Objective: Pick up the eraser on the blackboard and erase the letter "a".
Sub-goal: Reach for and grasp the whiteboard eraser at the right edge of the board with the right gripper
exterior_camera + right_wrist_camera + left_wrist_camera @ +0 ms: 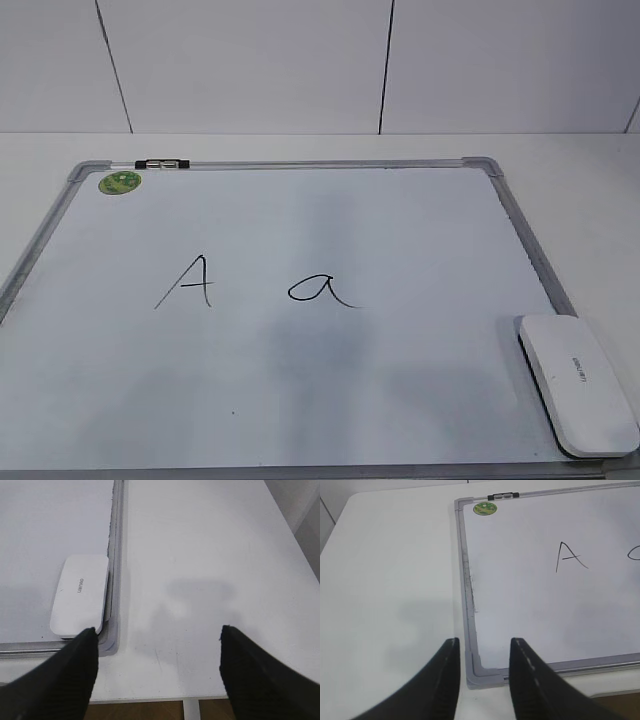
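Eraser (577, 382): white oblong block lying flat at the board's near right corner, printed face up, its outer long edge against or slightly over the right frame rail
Board (525, 240): large white panel in a grey frame, flat on the table (580, 160), with a green sticker (120, 182) at the far left corner
Letters: capital "A" (187, 282) on the left, lowercase "a" (321, 290) just right of it near the board's middle, both intact
Left gripper (481, 652): jaws apart with nothing between them, hovering over the board's near left corner
Right gripper (157, 640): jaws spread wide and empty, above bare table to the right of the board, with the eraser just beside its left finger (62, 677)
Stage: eraser not yet picked up, nothing wiped
Long axis of eraser: roughly parallel to the right frame rail, running from near edge to far edge, with a slight lean toward the board's middle at the far end in the outside view
Risk 1: a finger could land on the frame rail instead of the eraser's outer side, because the 2 lie so close together
Risk 2: a wide or poorly aimed stroke could smear the capital "A", because the 2 letters stand near each other
Risk 3: pushing the eraser sideways could shift the board itself, since nothing visibly holds it
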Available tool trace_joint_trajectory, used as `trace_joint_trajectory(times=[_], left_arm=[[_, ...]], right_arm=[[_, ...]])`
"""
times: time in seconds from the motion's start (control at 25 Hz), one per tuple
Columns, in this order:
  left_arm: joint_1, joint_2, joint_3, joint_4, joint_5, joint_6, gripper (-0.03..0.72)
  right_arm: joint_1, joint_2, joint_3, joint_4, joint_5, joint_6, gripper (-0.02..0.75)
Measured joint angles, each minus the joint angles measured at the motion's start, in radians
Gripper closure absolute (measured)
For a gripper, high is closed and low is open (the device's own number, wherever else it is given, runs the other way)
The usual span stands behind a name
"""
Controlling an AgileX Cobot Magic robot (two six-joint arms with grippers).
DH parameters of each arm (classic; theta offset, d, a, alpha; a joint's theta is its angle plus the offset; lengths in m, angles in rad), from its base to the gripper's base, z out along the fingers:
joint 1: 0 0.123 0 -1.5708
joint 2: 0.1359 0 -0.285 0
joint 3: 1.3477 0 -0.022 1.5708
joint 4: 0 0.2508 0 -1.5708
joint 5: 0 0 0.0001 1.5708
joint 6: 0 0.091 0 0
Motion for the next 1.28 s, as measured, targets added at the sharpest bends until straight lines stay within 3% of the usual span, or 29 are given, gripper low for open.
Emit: trace_joint_trajectory(times=[0.4, 0.6, 0.96, 1.28], left_arm=[[0.000, 0.000, 0.000, 0.000, 0.000, 0.000, 0.452], [0.000, 0.000, 0.000, 0.000, 0.000, 0.000, 0.452], [0.000, 0.000, 0.000, 0.000, 0.000, 0.000, 0.452], [0.000, 0.000, 0.000, 0.000, 0.000, 0.000, 0.452]], right_arm=[[0.000, 0.000, 0.000, 0.018, 0.000, 0.000, 0.149], [0.000, 0.020, -0.091, 0.058, 0.000, 0.000, 0.149], [0.000, 0.275, -0.271, 0.099, -0.019, 0.000, 0.149], [0.000, 0.528, -0.293, 0.178, -0.097, -0.002, 0.149]])
